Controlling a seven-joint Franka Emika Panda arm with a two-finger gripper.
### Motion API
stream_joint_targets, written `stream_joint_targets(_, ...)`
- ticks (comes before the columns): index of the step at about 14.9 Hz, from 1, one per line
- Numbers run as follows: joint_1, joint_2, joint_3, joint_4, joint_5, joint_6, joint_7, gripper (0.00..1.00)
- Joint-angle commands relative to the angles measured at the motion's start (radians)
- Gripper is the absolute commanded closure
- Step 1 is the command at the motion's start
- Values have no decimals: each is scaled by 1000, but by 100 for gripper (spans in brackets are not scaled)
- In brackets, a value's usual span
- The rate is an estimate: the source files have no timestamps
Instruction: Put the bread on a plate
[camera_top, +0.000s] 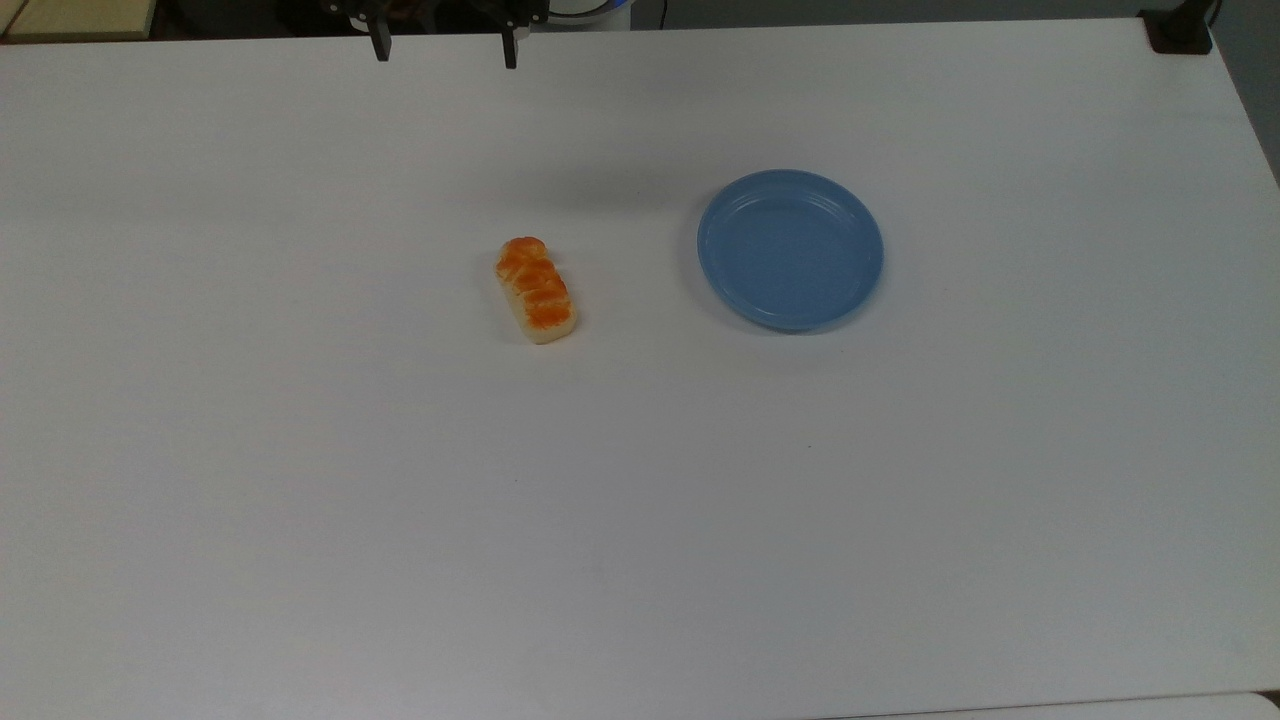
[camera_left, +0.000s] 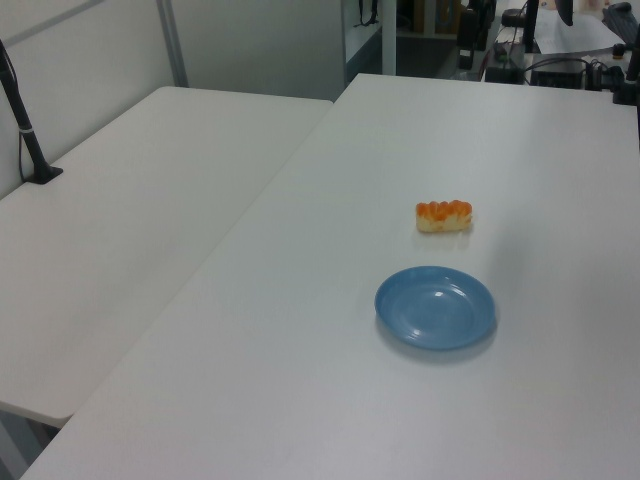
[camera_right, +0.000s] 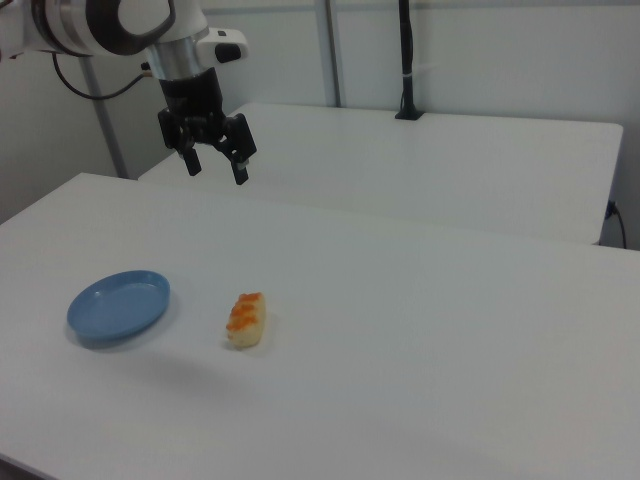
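Top view, from left to right: the bread (camera_top: 536, 290) lies flat on the white bench (camera_top: 300, 500), glazed top up, its length running slightly diagonal. The plate (camera_top: 790, 250) sits near it on the top view's right, apart from it and with nothing on it. At the far edge, above the bread, the tool (camera_top: 445, 45) hangs with its two fingers spread wide, gripping nothing. Right view shows the tool (camera_right: 214, 165) raised well above the bench.

the end effector (camera_right: 214, 167) hangs high, pointing down, its two fingers (camera_right: 241, 171) spread wide apart
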Motion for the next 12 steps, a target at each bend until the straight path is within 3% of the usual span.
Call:
stream_joint_targets(1, 14, -7, -1, -1, -14, -13, -2, 0)
stream_joint_targets(12, 17, -7, -1, 2, -11, -28, -53, 0)
